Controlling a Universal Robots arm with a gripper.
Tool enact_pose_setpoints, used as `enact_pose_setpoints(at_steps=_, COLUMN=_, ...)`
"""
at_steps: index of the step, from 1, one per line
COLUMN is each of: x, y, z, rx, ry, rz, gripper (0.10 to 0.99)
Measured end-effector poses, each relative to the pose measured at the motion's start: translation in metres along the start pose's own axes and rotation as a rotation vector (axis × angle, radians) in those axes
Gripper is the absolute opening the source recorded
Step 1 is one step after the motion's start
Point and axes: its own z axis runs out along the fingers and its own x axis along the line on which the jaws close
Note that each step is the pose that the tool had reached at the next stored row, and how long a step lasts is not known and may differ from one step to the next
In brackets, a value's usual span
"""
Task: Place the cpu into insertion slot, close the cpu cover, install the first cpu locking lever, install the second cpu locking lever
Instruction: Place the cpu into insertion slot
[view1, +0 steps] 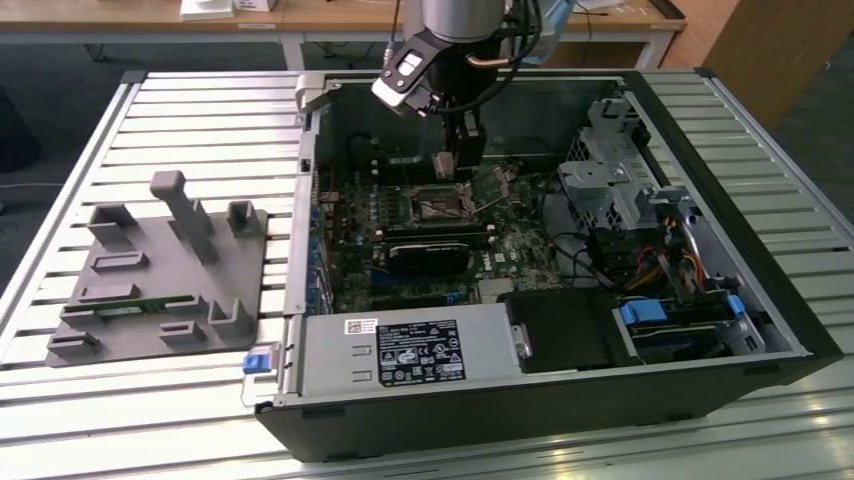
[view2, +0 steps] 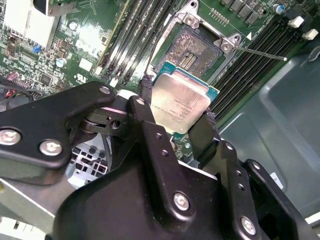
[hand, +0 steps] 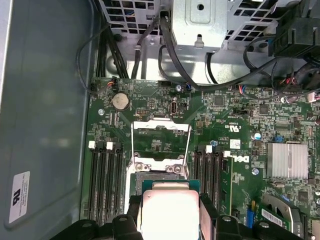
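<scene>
In the second wrist view the jaws clench the cpu by opposite edges, tilted, pale top facing the camera, just above the bare insertion slot. The first wrist view adds the cpu cover standing open beyond the slot. The exterior view shows the gripper inside the computer case.

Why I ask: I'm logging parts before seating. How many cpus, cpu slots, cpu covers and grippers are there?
cpu: 1
slot: 1
cover: 1
gripper: 1
Total: 4
</scene>
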Motion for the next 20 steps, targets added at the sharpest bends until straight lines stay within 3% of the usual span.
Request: enact_pose_setpoints(at_steps=20, x=0.0012, y=-0.0012, z=0.0106, rx=-0.002, ry=-0.0056, rz=0.0, gripper=0.541)
